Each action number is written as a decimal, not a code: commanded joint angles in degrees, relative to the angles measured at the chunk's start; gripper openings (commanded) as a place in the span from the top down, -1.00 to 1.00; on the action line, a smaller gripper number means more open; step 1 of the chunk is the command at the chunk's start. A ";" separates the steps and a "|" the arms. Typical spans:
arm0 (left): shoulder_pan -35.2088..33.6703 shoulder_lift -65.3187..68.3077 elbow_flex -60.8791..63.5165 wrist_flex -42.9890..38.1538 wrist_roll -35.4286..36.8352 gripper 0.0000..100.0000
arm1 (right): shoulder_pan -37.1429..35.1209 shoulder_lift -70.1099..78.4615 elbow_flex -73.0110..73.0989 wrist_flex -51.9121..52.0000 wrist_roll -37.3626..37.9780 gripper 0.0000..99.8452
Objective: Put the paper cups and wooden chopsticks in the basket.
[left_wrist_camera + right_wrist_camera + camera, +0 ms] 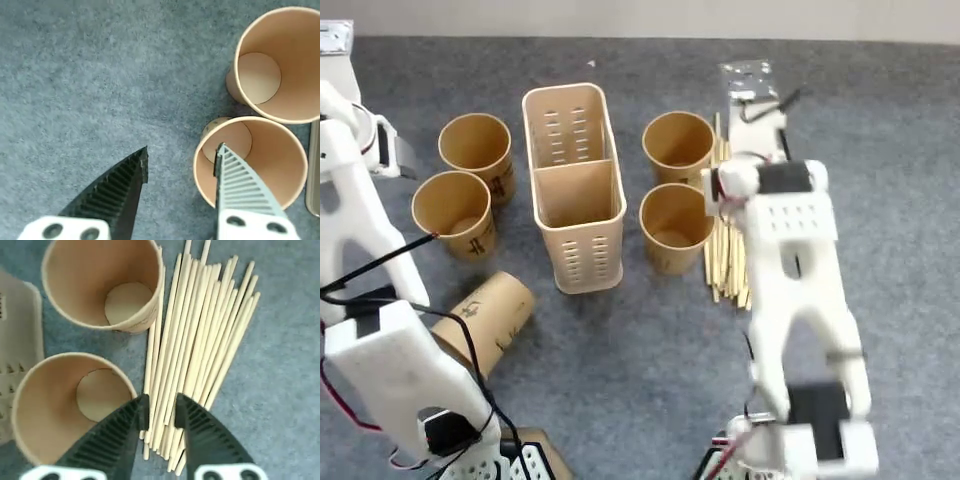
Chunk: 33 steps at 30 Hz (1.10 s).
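We've got left claw (182,150) partly open over a cup (270,150), right claw (161,399) barely parted above chopsticks (200,330); print (478,243) unreadable.

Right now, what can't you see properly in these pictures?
- High view: the right arm covers part of the chopsticks.
- High view: the left arm hides one end of the tipped cup.
- Right wrist view: the edge cuts off the basket.
- Right wrist view: the right gripper covers some chopstick ends.

The high camera looks down over the whole counter (650,380) from far up. Each wrist camera peers down close past its hand: left hand (182,149) above two cups (260,75), right hand (161,397) above chopsticks (210,330), both spots shared with the high view.
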 commanded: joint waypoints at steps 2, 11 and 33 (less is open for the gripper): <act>0.92 0.66 -2.07 0.35 0.44 0.52 | -0.40 6.29 -5.85 0.22 -0.62 0.67; 1.19 7.43 -2.07 0.35 0.26 0.52 | -3.21 6.73 -5.85 0.22 -0.88 0.67; 2.07 15.52 -1.80 -1.23 -2.29 0.52 | -1.71 6.29 -6.46 1.98 -0.62 0.67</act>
